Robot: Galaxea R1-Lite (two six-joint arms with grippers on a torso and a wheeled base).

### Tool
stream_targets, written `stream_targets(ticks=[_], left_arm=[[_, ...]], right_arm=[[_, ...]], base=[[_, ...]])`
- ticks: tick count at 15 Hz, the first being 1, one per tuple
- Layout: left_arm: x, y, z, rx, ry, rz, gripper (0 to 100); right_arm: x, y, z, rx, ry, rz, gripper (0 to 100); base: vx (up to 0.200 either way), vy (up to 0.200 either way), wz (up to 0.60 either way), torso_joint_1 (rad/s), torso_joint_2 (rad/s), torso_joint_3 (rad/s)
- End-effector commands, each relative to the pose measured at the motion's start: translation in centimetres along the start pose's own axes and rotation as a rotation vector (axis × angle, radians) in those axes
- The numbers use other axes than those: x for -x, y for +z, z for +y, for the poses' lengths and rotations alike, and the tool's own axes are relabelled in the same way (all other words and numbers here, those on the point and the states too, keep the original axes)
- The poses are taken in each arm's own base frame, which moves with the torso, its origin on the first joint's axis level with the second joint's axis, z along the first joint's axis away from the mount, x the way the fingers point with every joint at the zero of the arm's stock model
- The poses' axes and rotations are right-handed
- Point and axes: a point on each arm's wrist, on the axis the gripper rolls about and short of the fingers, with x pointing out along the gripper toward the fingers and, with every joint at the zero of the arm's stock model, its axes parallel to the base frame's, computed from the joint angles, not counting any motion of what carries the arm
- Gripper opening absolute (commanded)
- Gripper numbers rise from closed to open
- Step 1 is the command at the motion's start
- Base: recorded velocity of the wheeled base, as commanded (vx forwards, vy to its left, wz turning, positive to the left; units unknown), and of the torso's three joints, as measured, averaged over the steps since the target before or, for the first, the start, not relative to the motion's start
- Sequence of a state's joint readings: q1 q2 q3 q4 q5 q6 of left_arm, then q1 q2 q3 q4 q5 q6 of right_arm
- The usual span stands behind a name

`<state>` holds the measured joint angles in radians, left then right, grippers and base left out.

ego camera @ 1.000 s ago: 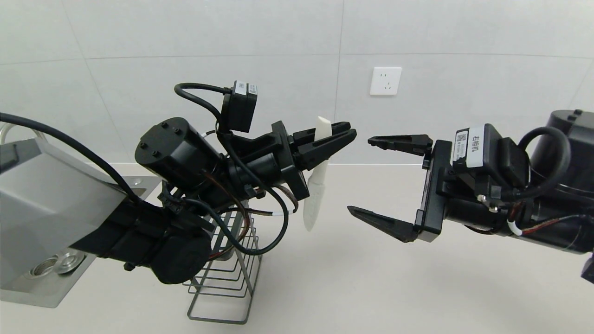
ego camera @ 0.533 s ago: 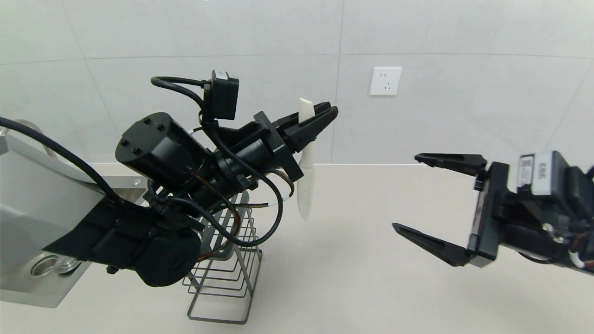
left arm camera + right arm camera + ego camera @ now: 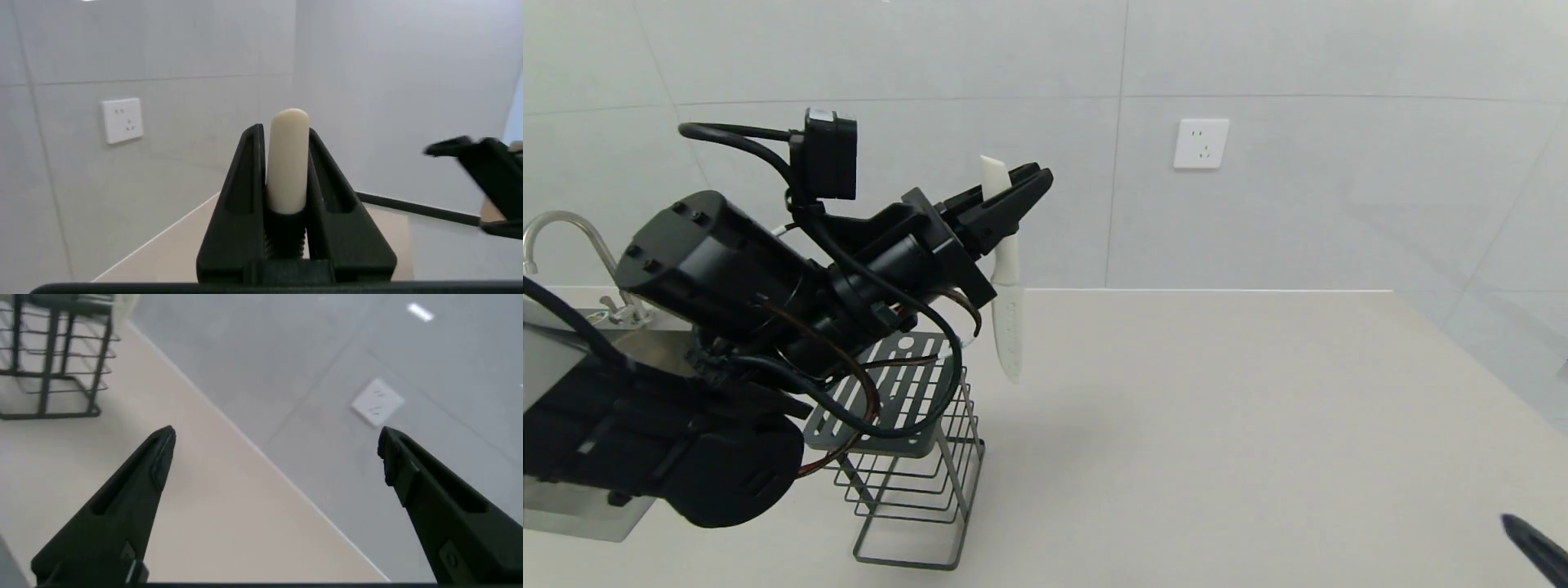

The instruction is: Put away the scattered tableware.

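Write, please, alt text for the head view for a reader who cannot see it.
The left claw, shut on the handle of a white kitchen knife, holds it blade-down above a pale countertop, near a grey wire rack with a slotted top. A steel tap stands far left; a white socket is on the wall.

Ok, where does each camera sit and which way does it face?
Head view: on the head, facing down over the counter and rack; left gripper holding the knife shows.
Left wrist view: on the left wrist, facing along that gripper toward the wall.
Right wrist view: on the right wrist, facing the counter past the open right gripper.
Shared: all show the wall socket.
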<state>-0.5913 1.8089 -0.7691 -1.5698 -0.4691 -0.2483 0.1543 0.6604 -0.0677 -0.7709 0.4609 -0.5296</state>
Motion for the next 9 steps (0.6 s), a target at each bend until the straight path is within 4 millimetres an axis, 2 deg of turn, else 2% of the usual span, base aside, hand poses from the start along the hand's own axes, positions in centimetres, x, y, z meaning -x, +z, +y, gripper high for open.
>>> stream_targets(ticks=[1, 5, 7, 9], left_arm=[[0.4, 1.3, -0.4, -0.016, -0.002, -0.027, 0], [0.6, 1.8, -0.6, -0.021, -0.003, -0.035, 0], [0.8, 1.6, -0.6, -0.029, 0.001, -0.028, 0], [1.0, 2.3, -0.4, -0.072, 0.012, -0.041, 0]], right_arm=[[5.6, 1.2, 2.6, 0.109, -0.272, -0.121, 100], [7.3, 0.2, 4.5, 0.128, -0.304, -0.135, 100], [7.8, -0.6, 5.1, 0.008, -0.392, -0.078, 100], [7.8, -1.8, 5.2, -0.209, -0.478, 0.030, 100]], base=[[0.000, 0.000, 0.00, 0.000, 0.00, 0.000], [0.000, 0.000, 0.00, 0.000, 0.00, 0.000], [0.000, 0.000, 0.00, 0.000, 0.00, 0.000], [0.000, 0.000, 0.00, 0.000, 0.00, 0.000]])
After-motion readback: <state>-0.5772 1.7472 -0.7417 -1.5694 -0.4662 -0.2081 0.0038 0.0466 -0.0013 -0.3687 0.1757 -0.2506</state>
